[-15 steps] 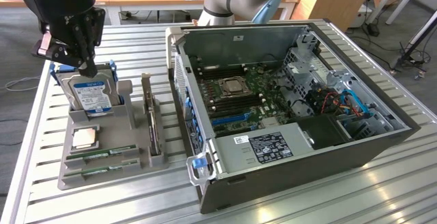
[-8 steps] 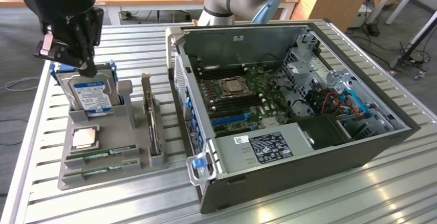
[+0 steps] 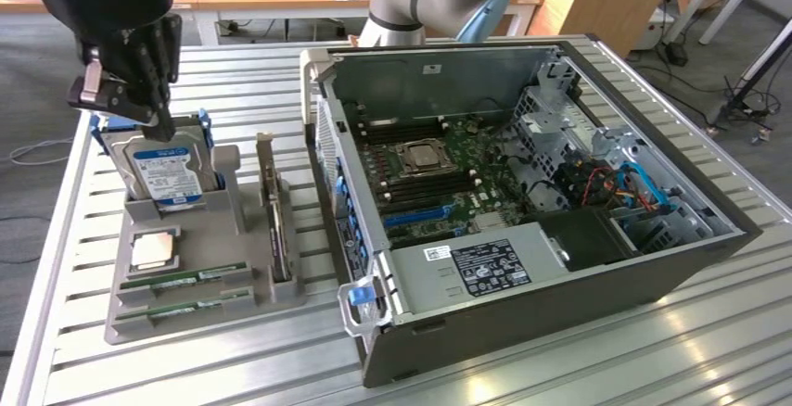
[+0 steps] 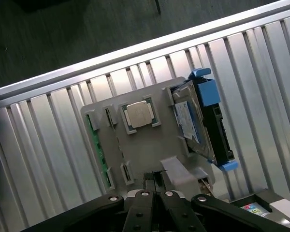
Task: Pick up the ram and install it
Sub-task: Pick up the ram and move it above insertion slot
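Two rams lie side by side in slots at the near end of a grey parts tray (image 3: 254, 285): one ram (image 3: 185, 279) sits behind the other ram (image 3: 184, 310). Both are thin green sticks with white labels. In the wrist view a ram (image 4: 90, 128) shows as a green strip along the tray's edge. My gripper (image 3: 158, 130) hangs above the tray's far end, over the hard drive (image 3: 167, 172) and well away from the rams. In the wrist view the gripper (image 4: 154, 182) has its fingers pressed together, with nothing between them.
A silver CPU chip (image 3: 155, 250) rests on the tray just behind the rams. A card (image 3: 273, 211) stands upright on the tray's right side. The open computer case (image 3: 693, 239) lies at the exterior view's right, with its motherboard (image 3: 433, 179) exposed. All stand on a slatted metal table (image 3: 185, 369).
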`<act>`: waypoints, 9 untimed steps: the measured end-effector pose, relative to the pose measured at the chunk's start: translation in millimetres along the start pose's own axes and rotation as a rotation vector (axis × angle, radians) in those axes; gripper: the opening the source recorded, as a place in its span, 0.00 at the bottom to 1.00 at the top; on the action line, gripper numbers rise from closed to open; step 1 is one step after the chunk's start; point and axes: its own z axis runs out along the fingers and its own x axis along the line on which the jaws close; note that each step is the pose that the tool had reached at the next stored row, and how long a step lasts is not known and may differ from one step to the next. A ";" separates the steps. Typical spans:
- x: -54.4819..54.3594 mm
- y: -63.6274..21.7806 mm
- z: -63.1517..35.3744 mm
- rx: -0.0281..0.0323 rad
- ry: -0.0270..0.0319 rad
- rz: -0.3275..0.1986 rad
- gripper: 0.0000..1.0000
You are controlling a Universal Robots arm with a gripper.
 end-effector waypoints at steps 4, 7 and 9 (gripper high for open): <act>0.0 0.0 0.2 -0.0012 0.0025 -0.058 0.11; 0.0 0.0 0.3 -0.0021 0.0044 -0.101 0.11; 0.0 0.0 0.3 -0.0027 0.0056 -0.129 0.11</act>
